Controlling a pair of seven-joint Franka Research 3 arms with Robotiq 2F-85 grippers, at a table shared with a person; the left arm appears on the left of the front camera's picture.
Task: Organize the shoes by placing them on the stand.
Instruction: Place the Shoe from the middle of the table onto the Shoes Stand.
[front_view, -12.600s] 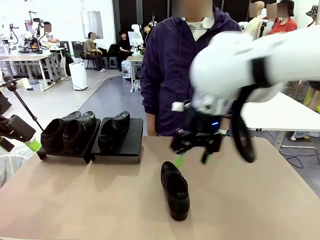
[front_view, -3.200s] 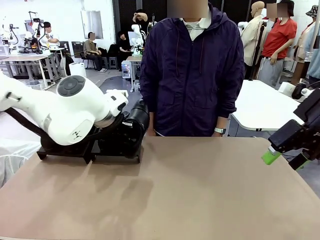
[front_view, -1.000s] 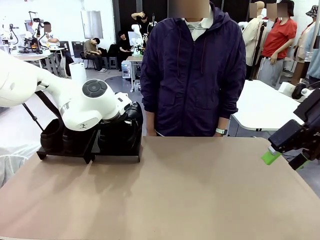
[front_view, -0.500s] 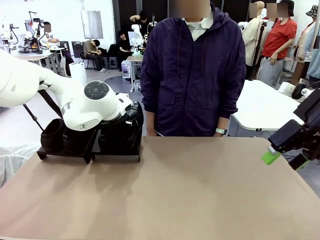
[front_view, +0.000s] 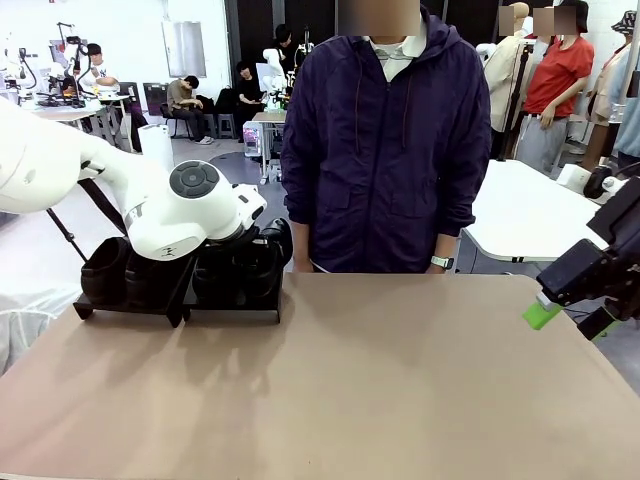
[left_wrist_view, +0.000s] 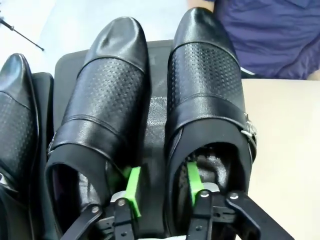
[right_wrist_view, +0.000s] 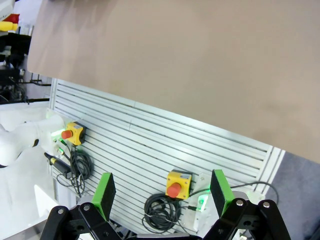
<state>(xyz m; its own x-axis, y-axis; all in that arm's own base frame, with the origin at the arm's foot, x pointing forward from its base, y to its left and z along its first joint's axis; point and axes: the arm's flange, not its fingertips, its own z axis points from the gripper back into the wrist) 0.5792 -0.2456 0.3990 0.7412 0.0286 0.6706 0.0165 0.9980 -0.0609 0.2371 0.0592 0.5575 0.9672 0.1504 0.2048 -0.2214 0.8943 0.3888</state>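
Note:
Two black shoes lie side by side, toes away from me, on the stand (left_wrist_view: 157, 107): the right shoe (left_wrist_view: 205, 85) and the left shoe (left_wrist_view: 112, 85). A third shoe (left_wrist_view: 15, 115) shows at the left edge. My left gripper (left_wrist_view: 163, 186) is open at the right shoe's heel end. One green pad is inside that shoe and the other is in the gap between the two shoes, both apart from the side wall. In the front view my left arm (front_view: 190, 210) covers part of the stand (front_view: 230, 312) and part of the shoes (front_view: 105, 268). My right gripper (right_wrist_view: 162, 192) is open and holds nothing; in the front view it (front_view: 560, 300) hangs at the right edge.
A person in a dark purple jacket (front_view: 385, 140) stands at the far edge of the tan table (front_view: 380, 380), just right of the stand. In the right wrist view, a slatted panel (right_wrist_view: 150, 145) with yellow stop buttons lies beside the table's edge.
My left gripper's jaws have spread off the right shoe's side wall, and the shoe now rests on the stand. The left arm moved sideways and down. The right arm moved sideways and up.

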